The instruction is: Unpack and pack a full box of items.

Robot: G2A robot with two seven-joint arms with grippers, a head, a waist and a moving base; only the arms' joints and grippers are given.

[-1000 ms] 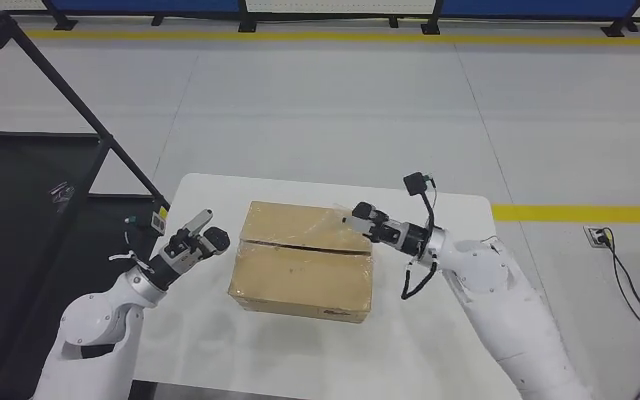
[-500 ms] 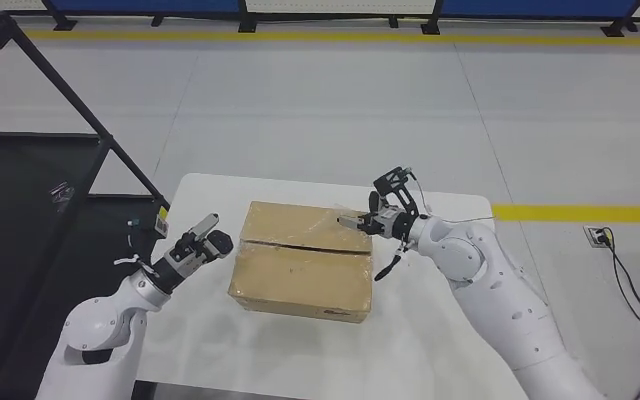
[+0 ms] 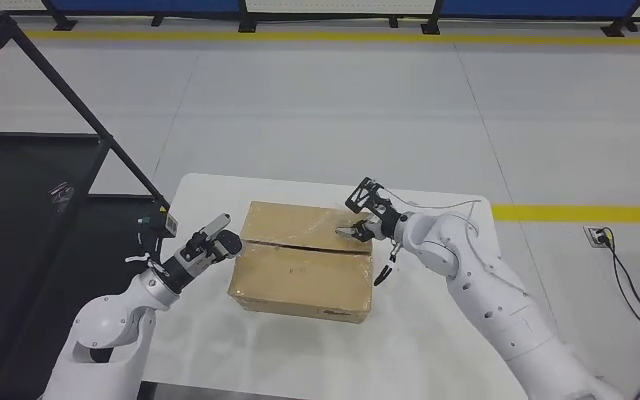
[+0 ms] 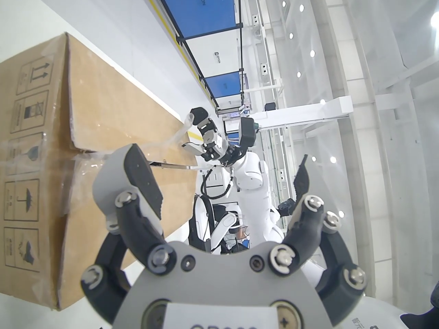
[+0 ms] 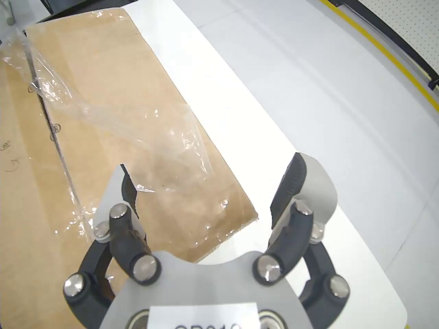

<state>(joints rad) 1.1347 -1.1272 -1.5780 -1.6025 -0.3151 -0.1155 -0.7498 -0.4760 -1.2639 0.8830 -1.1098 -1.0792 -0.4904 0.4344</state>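
Cardboard box [image 3: 300,275] on tabletop [image 3: 440,330]. Right gripper [image 3: 352,231], released, has advanced over the box's loose clear tape [image 5: 103,114]; left gripper [image 3: 218,240], also released, has edged nearer the box's end.

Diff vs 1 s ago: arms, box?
The right gripper swung in over the box, lowering toward the top seam at its end. The left gripper edged closer to the opposite end. Both stayed open, nothing grasped. Box unmoved, flaps shut.

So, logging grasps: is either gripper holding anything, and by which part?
Nothing is clamped. The left gripper and right gripper are both open; the peeled clear tape lies loose on the box.
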